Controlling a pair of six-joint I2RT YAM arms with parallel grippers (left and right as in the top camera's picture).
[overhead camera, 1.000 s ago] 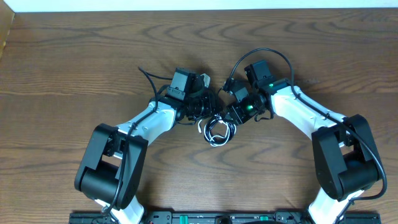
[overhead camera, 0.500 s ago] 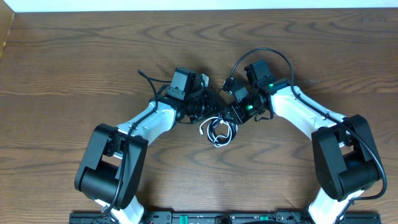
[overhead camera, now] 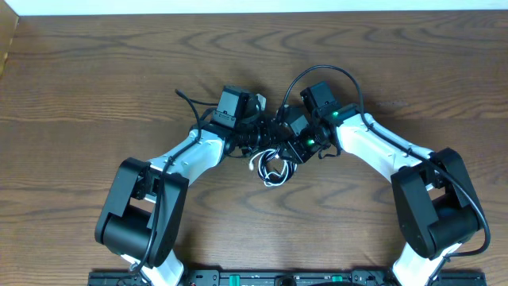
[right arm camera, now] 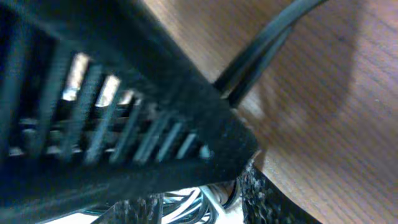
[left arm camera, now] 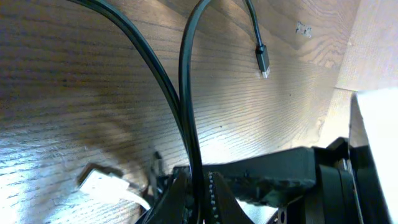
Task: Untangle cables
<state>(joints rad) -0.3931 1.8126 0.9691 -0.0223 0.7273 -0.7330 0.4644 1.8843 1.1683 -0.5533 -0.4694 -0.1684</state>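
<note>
Left jaws clamped on the black cable (left arm camera: 183,68). Right jaws crowd close beside them, and I cannot tell their grip. White cable (left arm camera: 102,182) lies looped through the black on the table (overhead camera: 95,79) between my wrists: nothing separated yet, the whole untangling is left.

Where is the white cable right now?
Seen from overhead, the white cable lies looped with the black cable mid-table, just below the left end effector and right end effector. Its plug shows in the left wrist view.
</note>
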